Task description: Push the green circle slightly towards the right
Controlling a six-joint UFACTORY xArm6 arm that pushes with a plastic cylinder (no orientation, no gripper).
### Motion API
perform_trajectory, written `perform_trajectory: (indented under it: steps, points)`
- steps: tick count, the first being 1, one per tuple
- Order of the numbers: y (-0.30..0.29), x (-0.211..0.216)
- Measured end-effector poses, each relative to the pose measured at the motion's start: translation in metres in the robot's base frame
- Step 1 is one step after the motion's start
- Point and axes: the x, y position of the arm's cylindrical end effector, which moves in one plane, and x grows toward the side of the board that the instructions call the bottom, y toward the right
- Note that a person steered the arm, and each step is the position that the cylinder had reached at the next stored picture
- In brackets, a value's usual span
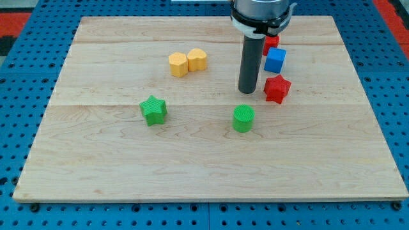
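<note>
My tip (247,91) (bare rod, no gripper to open or close) sits just toward the surface's (96,172) far edge from the green circle (243,119), near centre; must reach its left side for a rightward push.

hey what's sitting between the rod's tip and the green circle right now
Nothing. In the camera view, only bare wood lies between my tip and the green circle, which sits just below it.

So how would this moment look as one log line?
tip above green circle, apart | red star right of tip | push not begun
</note>
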Motion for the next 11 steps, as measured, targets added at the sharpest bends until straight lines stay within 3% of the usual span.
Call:
perform_trajectory:
  steps: [5,8,9,11]
  points:
    - [-0.002,-0.005]
    - [-0.079,0.044]
    - [-0.064,0.081]
    - [-0.025,0.087]
